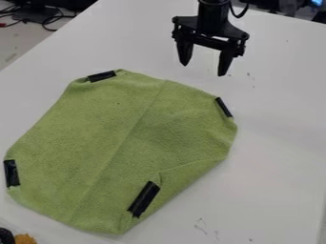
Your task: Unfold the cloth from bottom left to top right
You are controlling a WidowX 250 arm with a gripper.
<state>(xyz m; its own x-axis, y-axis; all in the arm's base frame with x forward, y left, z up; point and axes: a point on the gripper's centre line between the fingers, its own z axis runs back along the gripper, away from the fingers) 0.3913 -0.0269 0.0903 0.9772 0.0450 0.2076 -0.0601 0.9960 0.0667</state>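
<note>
The black gripper [204, 69] hangs over the white table, above and beyond the upper right part of the cloth. Its two fingers point down, spread apart, with nothing between them. The green cloth [121, 138] lies mostly flat across the left and middle of the view, with a long crease running from lower left to upper right. Black tape strips mark its top, right, left and lower edges. Near the lower right tape [144, 199], a diagonal line of fabric shows along the edge. Gripper and cloth are apart.
The white table [274, 143] extends around the cloth. Dark cables [47, 21] lie beyond its upper left edge. At the bottom left corner are an orange-brown item [25, 238] and a black object [5, 236].
</note>
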